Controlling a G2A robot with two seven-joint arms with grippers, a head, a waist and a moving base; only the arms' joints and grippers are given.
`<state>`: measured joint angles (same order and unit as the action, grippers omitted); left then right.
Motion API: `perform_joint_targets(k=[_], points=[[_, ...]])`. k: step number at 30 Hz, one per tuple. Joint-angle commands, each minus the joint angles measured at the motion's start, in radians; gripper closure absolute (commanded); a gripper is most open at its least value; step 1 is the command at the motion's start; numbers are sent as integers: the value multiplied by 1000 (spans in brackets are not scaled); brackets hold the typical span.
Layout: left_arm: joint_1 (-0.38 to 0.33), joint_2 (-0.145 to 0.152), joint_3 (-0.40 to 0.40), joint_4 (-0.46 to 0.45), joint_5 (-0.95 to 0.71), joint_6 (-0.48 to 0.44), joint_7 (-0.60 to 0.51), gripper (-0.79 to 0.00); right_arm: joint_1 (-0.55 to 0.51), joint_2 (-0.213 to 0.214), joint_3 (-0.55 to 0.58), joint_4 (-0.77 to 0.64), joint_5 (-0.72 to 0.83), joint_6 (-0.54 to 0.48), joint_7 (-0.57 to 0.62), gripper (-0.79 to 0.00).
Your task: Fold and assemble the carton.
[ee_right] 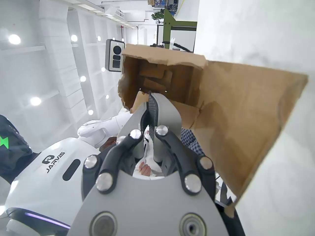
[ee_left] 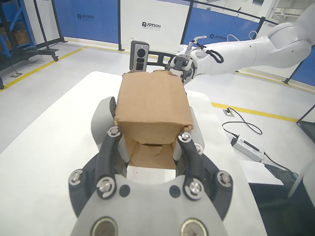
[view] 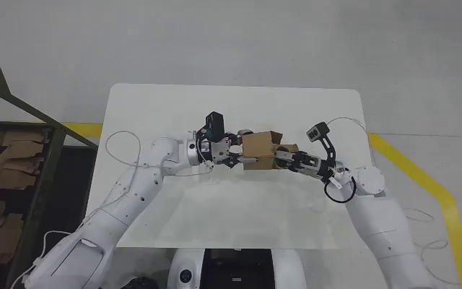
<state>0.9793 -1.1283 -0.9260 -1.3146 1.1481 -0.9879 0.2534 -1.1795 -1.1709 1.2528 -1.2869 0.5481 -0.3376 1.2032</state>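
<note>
Noting white table [view: 289, 209], grey floor [view: 216, 43], yellow line [view: 404, 162]. Carton [view: 260, 148] over table middle: left pincer [ee_left: 150, 124] spread box-wide, clamping one end; right pincer [ee_right: 147, 99] pinching opposite wall's edge.

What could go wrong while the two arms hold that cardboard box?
1. The right fingers pinch only a thin, ragged edge of the carton; it might tear or slip out.
2. The left fingers squeeze the carton's sides; uneven pulling could crush it.
3. One big flap hangs open and might snag.
</note>
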Motion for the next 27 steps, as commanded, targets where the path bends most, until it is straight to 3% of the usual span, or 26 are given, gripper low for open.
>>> perform_joint_targets(k=[1,6,17,27], points=[[6,0,0,-4,6,-2,4,-277,8,-2,-13,-6,-5,4,2,0],[9,-1,-5,-10,39,10,23,-283,16,-1,-18,-7,-13,-4,-6,0],[57,8,-23,-46,181,23,154,-280,34,24,102,28,-46,-7,-108,0],[77,13,-28,-65,235,24,201,-283,104,16,27,52,-95,18,-90,0]])
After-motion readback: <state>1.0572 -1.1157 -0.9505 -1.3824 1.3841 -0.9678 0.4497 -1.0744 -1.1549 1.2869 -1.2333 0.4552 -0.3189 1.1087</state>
